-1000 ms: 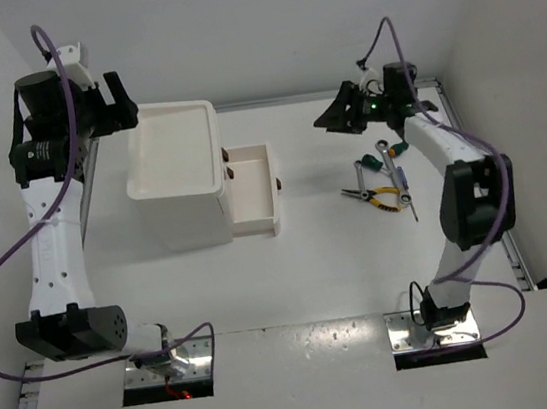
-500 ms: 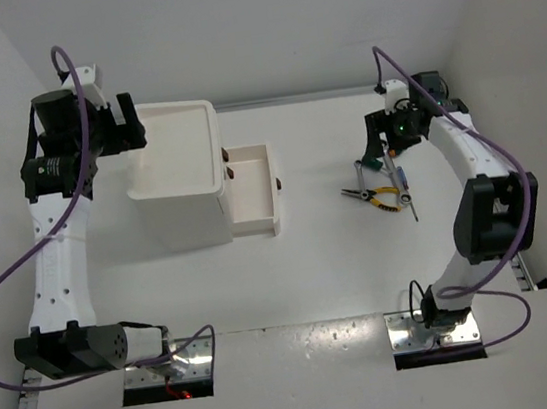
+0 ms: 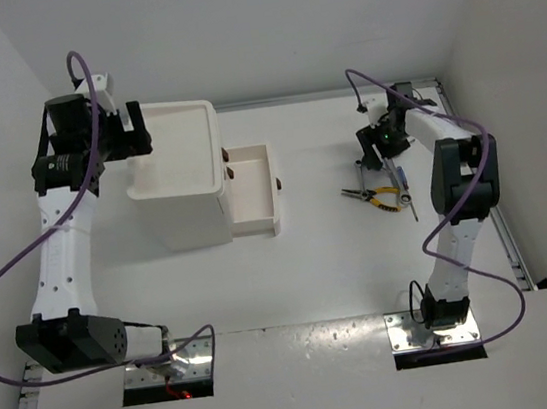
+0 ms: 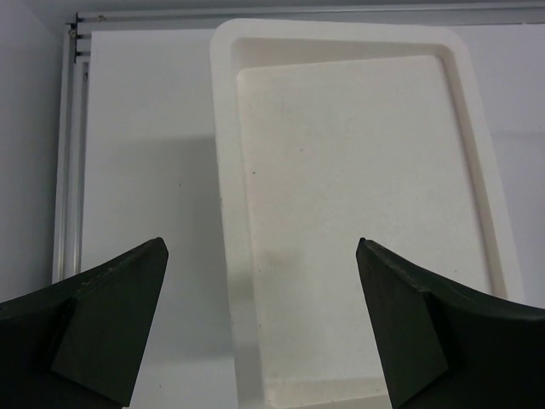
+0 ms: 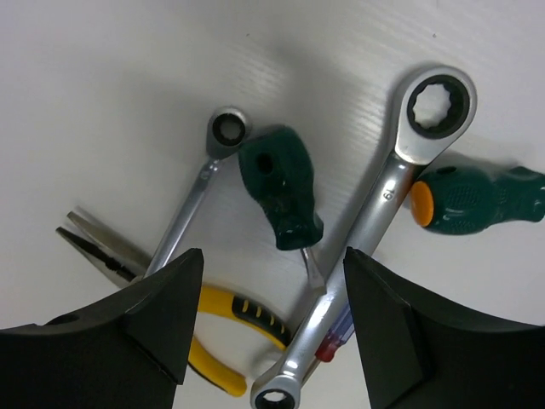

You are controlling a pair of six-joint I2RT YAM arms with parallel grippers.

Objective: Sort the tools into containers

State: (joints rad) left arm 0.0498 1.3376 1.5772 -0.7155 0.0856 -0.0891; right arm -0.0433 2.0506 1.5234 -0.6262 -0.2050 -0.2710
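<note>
Right gripper (image 5: 271, 264): has swung down over the tool pile, jaws apart and empty.
Tools: dark green-handled screwdriver (image 5: 281, 192), long silver metal wrench (image 5: 387, 196) and yellow-handled pliers (image 5: 230, 311) lie heaped on the table, well right of the white plastic drawer unit (image 3: 213, 187).
Left gripper (image 4: 260, 256): has shifted over the unit's tray top, jaws wide and empty.
Meaning: a first pick looks close; nothing is sorted yet.

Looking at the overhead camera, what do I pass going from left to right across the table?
Left end effector → white plastic drawer unit → pulled-out white drawer → pile of small hand tools.

White drawer unit (image 3: 182, 181) stands left, one drawer (image 3: 252, 195) pulled out. Well right, two silver wrenches (image 5: 381, 204), green-handled screwdriver (image 5: 279, 198) and yellow-handled pliers (image 5: 234, 311) lie overlapping.
</note>
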